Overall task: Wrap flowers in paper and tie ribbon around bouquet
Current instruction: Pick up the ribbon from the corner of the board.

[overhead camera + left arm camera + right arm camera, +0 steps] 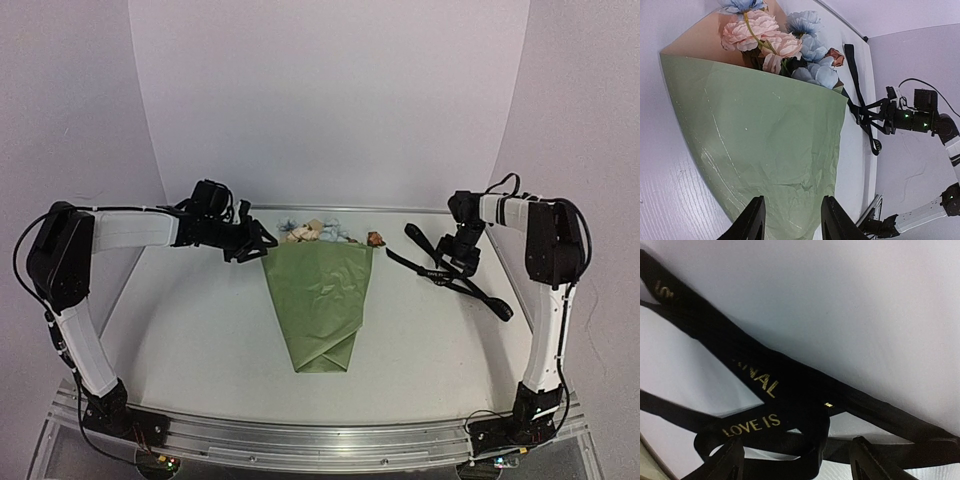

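The bouquet lies flat mid-table, an olive-green paper [322,300] cone with its point toward the arms. The flowers [318,232], pale blue, cream-pink and one brownish head, stick out of the wide far end [785,42]. My left gripper [256,244] hovers at the cone's upper left corner, open, its fingers [753,220] spread over the paper [765,135] and pinching nothing. The black ribbon [455,272] lies loose at the right. My right gripper [463,256] sits low over it, open, with loops of the gold-lettered ribbon [775,400] between its fingertips [871,460].
The white table [190,330] ends at an upright white wall just behind the flower heads. The ribbon runs diagonally from near the brown flower to the right arm's side [503,312]. A metal rail [320,440] edges the near side.
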Available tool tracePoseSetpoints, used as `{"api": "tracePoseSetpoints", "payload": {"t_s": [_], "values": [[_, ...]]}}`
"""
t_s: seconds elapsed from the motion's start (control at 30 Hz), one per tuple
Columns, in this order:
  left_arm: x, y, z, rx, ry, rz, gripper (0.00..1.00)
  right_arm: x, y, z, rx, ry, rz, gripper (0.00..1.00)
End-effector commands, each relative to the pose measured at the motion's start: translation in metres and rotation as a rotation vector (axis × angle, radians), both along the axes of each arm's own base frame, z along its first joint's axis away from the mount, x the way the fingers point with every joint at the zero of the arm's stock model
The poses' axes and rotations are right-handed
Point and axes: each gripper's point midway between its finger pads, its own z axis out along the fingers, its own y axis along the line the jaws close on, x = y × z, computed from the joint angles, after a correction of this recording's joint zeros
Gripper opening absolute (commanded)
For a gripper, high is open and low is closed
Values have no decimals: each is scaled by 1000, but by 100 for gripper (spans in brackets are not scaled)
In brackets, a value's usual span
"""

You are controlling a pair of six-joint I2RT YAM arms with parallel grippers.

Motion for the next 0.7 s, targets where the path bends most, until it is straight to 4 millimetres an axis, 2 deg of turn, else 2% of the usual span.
{"api": "tracePoseSetpoints", "payload": {"t_s": [0.0, 0.13, 0.3, 0.47, 0.67], "values": [[-7, 6, 28, -4, -64, 4, 41, -9, 2, -16, 24, 70, -43, 66], [-11, 9, 30, 5, -73, 6, 41, -9, 4, -13, 39, 63, -48, 42], [-18, 10, 36, -5, -95, -2, 41, -11, 11, 4, 83, 29, -50, 1], [-30, 3, 46, -12, -160, -50, 41, -20, 23, 40, 155, -50, -54, 0], [-40, -9, 54, -33, -229, -104, 42, -55, 40, 80, 196, -143, -37, 0]]}}
